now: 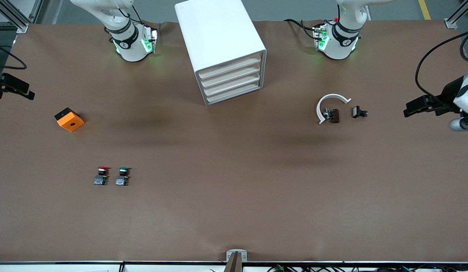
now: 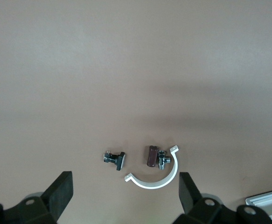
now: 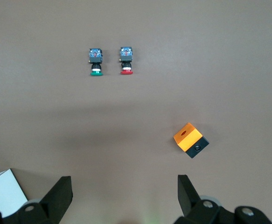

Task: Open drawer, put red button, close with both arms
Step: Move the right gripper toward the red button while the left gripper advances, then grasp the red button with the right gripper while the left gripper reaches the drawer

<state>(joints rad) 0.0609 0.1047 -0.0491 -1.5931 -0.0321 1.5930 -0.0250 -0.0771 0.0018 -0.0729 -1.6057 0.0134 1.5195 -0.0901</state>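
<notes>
Left gripper (image 2: 125, 196) wide open, empty; right gripper (image 3: 125, 196) likewise

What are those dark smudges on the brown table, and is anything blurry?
Front view: soft shadows on the brown table, green lights glowing at both arm bases. Left wrist view: a broad shadow band above the white curved clip. Right wrist view: the open right gripper looks soft.

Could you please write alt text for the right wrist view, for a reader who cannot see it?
The open right gripper hangs over bare brown table, holding nothing. On the table lie the red button and a green button side by side, an orange and black block, and a white cabinet corner.
</notes>
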